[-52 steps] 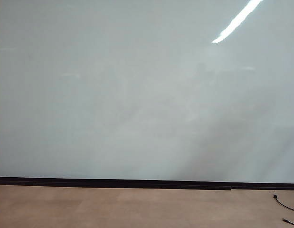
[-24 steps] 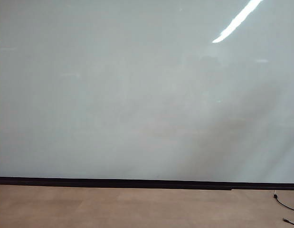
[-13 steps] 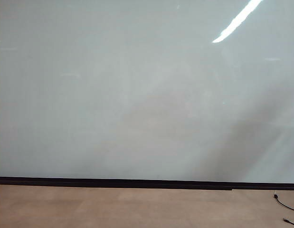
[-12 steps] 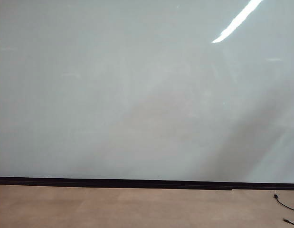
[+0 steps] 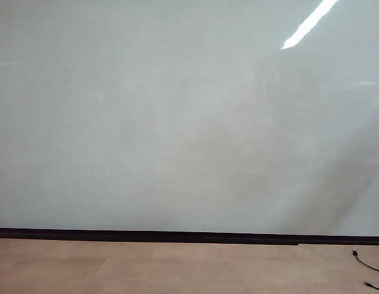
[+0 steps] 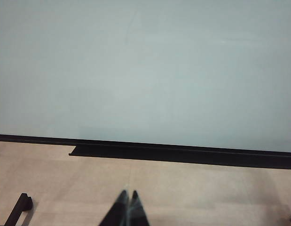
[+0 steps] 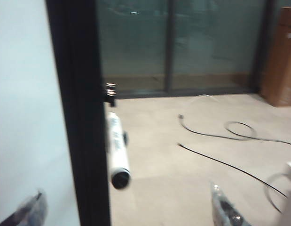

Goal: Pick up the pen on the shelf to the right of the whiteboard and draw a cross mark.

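Observation:
The whiteboard point(image 5: 177, 122) fills the exterior view, pale and glossy, and no cross mark shows on it. Neither gripper appears there. In the right wrist view the pen point(image 7: 117, 150), a white barrel with black print and a dark end facing the camera, lies just beside the board's black frame point(image 7: 79, 117), under a small black bracket point(image 7: 110, 92). My right gripper point(image 7: 126, 190) is open, its fingers spread wide, with the pen a little ahead between them and untouched. My left gripper point(image 6: 129, 194) is shut and empty, over the tan floor in front of the whiteboard point(image 6: 145, 70).
A black strip point(image 5: 177, 236) runs along the board's lower edge above the tan floor point(image 5: 177, 269). Black cables point(image 7: 230, 136) trail over the floor beyond the pen, with a brown box point(image 7: 282, 56) and dark glass doors point(image 7: 183, 42) behind. A black bar point(image 6: 20, 208) sits near the left gripper.
The faint shadow on the board's right side has drifted further right and upward, now dimming the lower end of the bright light streak. Nothing else differs in the exterior view.

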